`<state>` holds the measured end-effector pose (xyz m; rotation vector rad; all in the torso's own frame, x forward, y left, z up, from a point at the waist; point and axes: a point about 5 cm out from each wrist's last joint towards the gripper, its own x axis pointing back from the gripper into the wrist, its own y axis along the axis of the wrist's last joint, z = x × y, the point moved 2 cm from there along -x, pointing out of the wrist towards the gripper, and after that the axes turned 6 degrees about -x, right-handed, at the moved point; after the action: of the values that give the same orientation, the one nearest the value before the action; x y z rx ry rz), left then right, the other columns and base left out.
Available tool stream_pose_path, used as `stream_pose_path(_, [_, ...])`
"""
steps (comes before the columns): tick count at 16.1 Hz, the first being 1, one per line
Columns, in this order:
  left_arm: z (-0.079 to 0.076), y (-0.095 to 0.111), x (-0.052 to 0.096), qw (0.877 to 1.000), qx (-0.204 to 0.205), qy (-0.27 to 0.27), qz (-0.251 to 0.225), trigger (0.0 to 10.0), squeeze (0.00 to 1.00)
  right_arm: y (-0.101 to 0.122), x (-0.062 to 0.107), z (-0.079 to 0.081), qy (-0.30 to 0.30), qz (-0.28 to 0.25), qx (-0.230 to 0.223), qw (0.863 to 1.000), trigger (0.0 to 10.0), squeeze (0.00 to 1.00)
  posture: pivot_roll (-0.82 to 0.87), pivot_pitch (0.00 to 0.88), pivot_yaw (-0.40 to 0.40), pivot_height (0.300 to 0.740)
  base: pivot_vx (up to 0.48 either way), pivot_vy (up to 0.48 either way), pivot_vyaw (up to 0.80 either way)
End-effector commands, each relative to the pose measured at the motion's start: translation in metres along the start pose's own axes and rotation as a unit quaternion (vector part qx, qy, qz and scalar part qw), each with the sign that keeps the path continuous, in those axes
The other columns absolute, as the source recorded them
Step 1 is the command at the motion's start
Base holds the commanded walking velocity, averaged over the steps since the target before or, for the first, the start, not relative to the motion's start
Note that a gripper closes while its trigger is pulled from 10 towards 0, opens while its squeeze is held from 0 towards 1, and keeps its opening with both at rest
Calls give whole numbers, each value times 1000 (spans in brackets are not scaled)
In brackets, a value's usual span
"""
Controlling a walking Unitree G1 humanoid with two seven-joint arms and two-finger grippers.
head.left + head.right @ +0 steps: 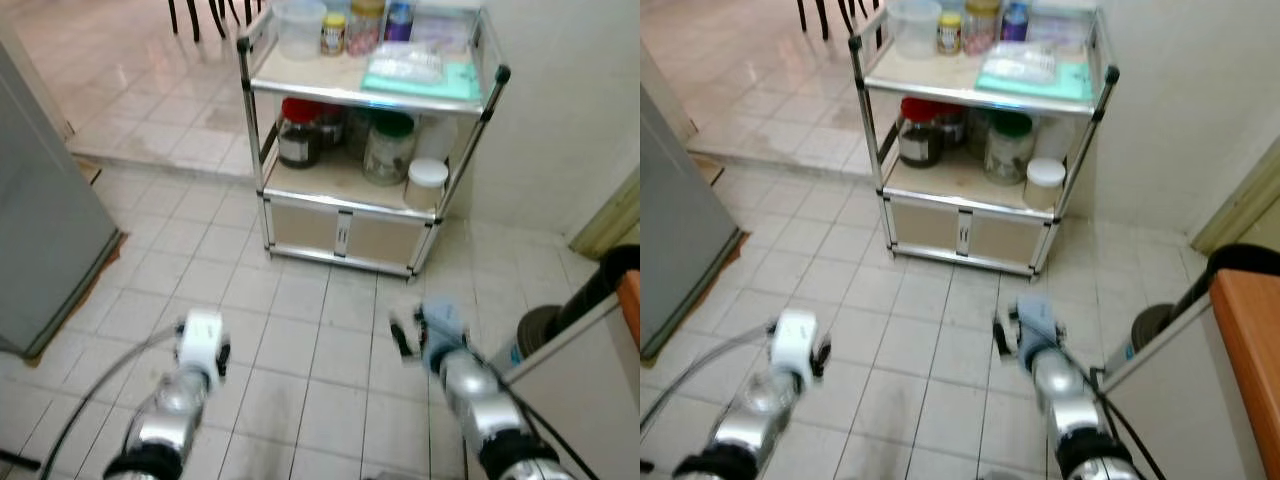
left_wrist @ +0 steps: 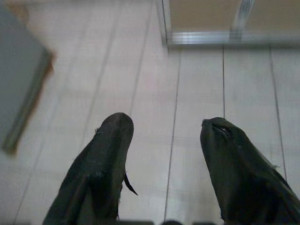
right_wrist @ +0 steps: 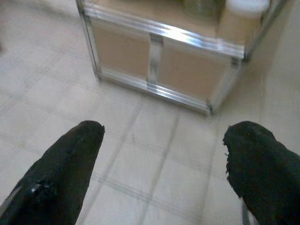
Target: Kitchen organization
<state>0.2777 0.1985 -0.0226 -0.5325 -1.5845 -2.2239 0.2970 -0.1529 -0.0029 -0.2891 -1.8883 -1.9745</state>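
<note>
Metal-framed cart (image 1: 345, 205) of jars stands ahead, well apart from both empty, spread tools; right tool (image 3: 164, 154) nearer than left tool (image 2: 166, 140).

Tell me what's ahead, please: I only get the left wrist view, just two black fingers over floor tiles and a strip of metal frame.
Observer: That frame is the bottom of a metal cart standing against the wall.
Operator: Anything on it?
Observer: Yes. Its middle shelf holds a red-lidded jar, a green-lidded jar and a white-lidded tub.
Operator: And higher up?
Observer: The top shelf carries a clear tub, small jars and a teal packet.
Operator: Is the other arm doing anything?
Observer: The right gripper hangs above the floor before the cart, fingers spread, holding nothing.
</note>
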Motion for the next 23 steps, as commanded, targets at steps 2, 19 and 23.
stream_pose_path(2, [7,23,5,998,-14,-1,-60,10000,0,23,6,1,10,-42,-22,999,10000,1000,-93,0,14,740,0,0,0])
stream_pose_path(19, [4,114,73,973,53,-20,-222,10000,0,98,67,16,-59,-150,41,986,10000,1000,-40,0,35,740,0,0,-716])
stream_pose_path(23, [-3,120,80,971,9,-19,-236,10000,0,116,73,16,-72,-193,87,975,10000,1000,-31,0,44,740,0,0,-750])
